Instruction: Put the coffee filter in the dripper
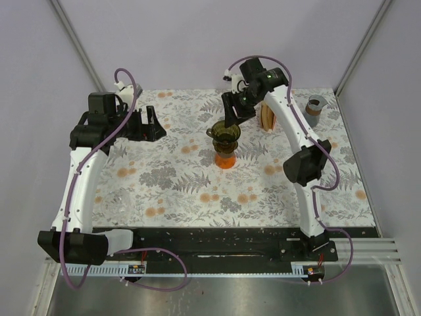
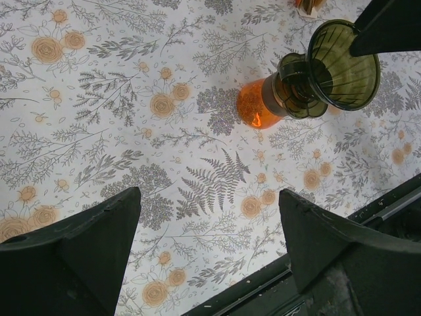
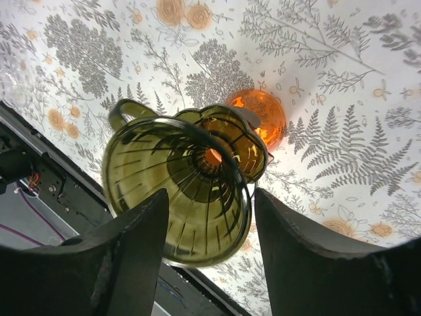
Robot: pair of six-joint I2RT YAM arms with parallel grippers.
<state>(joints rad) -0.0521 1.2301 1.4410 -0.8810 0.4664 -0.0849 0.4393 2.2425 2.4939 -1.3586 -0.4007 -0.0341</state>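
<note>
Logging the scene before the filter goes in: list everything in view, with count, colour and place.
dripper: one, olive-green glass, mid-table, sitting on the orange vessel; no filter visible inside
orange vessel: one, translucent orange, under the dripper
filter stack: one, tan, apparently paper filters, back of the table, right of the dripper
grey cylinder: one, grey with a brown base, far right corner
tablecloth: one, white with grey and orange flowers, covering the table
arms: two, white with black joints, near edge
left pincer: one, black, open, empty, over the table's left
right pincer: one, black, open, above the dripper
</note>
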